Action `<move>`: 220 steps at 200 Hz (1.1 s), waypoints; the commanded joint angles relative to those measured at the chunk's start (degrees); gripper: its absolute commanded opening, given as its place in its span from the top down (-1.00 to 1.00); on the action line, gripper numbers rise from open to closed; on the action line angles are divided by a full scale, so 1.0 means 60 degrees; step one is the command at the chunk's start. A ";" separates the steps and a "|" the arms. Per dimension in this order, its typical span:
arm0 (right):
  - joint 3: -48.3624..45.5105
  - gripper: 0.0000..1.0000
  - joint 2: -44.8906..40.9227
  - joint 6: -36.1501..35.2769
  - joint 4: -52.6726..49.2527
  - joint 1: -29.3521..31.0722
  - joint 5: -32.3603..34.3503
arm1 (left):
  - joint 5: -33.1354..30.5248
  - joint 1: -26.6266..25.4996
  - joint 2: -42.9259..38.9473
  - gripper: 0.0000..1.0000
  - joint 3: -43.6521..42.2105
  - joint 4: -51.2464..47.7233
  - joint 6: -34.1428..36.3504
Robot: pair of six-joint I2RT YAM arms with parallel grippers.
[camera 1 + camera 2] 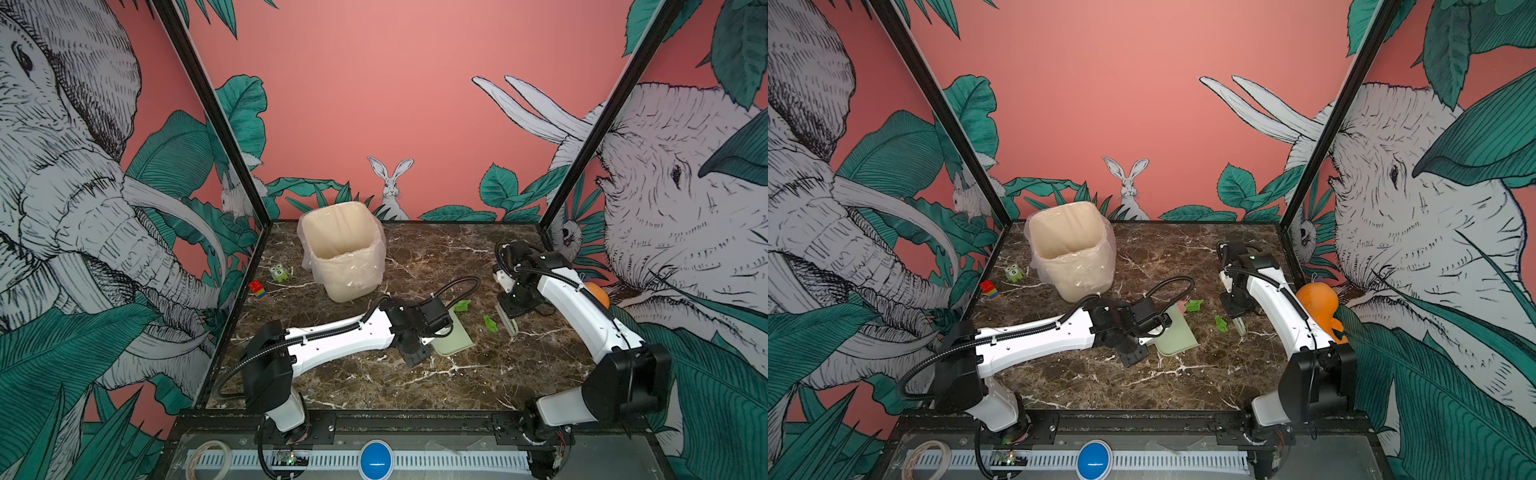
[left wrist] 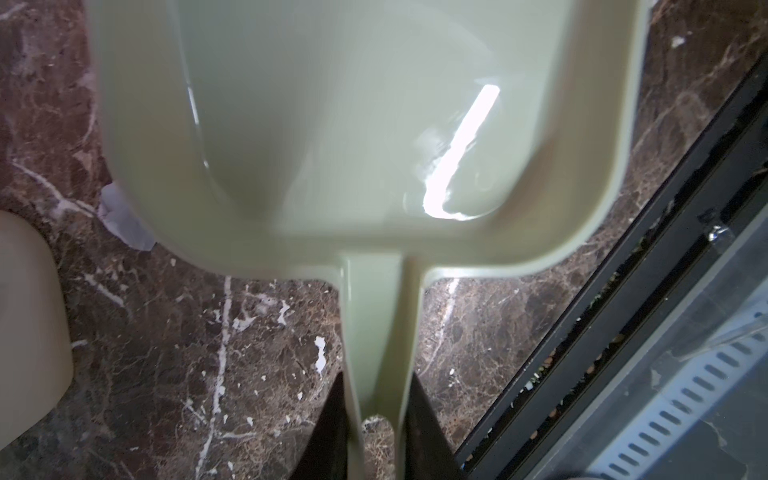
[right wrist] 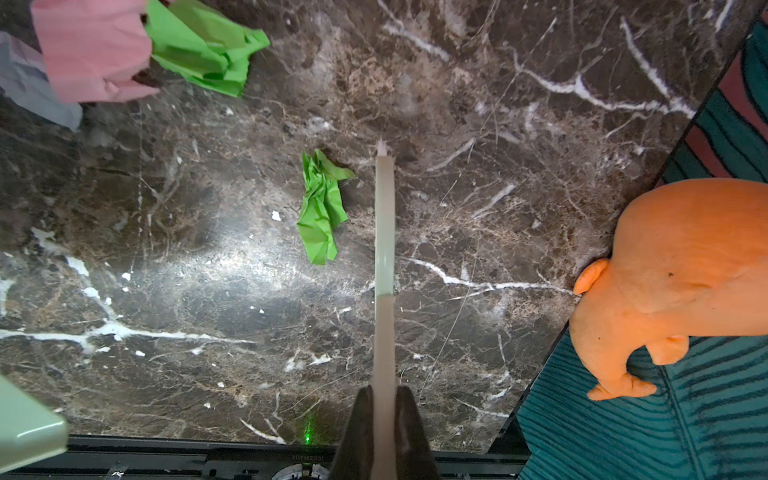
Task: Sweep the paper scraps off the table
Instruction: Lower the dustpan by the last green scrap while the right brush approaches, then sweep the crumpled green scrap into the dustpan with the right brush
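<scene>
In both top views the dustpan (image 1: 454, 337) sits low at the worktop (image 1: 478, 374), its open mouth turned toward the right hand (image 1: 509, 311). That hand points a brush (image 1: 512, 325) down at the surface. Green paper scraps (image 1: 490, 323) lie between pan and brush, so I judge that one stroke from the right hand toward the pan should carry them in. A pink one (image 1: 1181, 306) shows at the pan's far corner. The lined bin (image 1: 345, 249) stands beyond the left arm. An owl figure (image 1: 279, 273) and a colour block (image 1: 256, 289) sit farther out, clear of any stroke.

In the left wrist view the left hand (image 2: 376, 436) is clamped on the dustpan's handle, a finger on each side. The pan ahead of it is empty. Whether its lip touches the worktop I cannot tell.

In the right wrist view the right hand's fingers are pressed together on the brush, which runs edge-on straight out from it. One green scrap lies just beside the brush on the dustpan side, and more scraps bunch farther ahead. An orange plush toy (image 3: 673, 270) sits at the worktop edge on the opposite side, apart from the brush and probably no hindrance.
</scene>
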 commanded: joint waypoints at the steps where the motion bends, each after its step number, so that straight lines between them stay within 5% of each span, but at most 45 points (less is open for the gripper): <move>1: 0.0008 1.00 0.0066 -0.0120 -0.0043 0.0101 0.0053 | 0.0697 -0.0021 0.0114 1.00 -0.0127 0.0521 0.0145; 119: 0.0138 1.00 0.0376 0.0193 -0.0491 0.1057 -0.0069 | 0.1649 -0.0025 0.1348 1.00 -0.0312 0.0747 0.0689; 220: 0.0231 1.00 -0.0166 0.0726 -0.1089 0.2082 -0.0800 | 0.1425 0.0063 0.1967 1.00 0.0266 0.0288 0.0472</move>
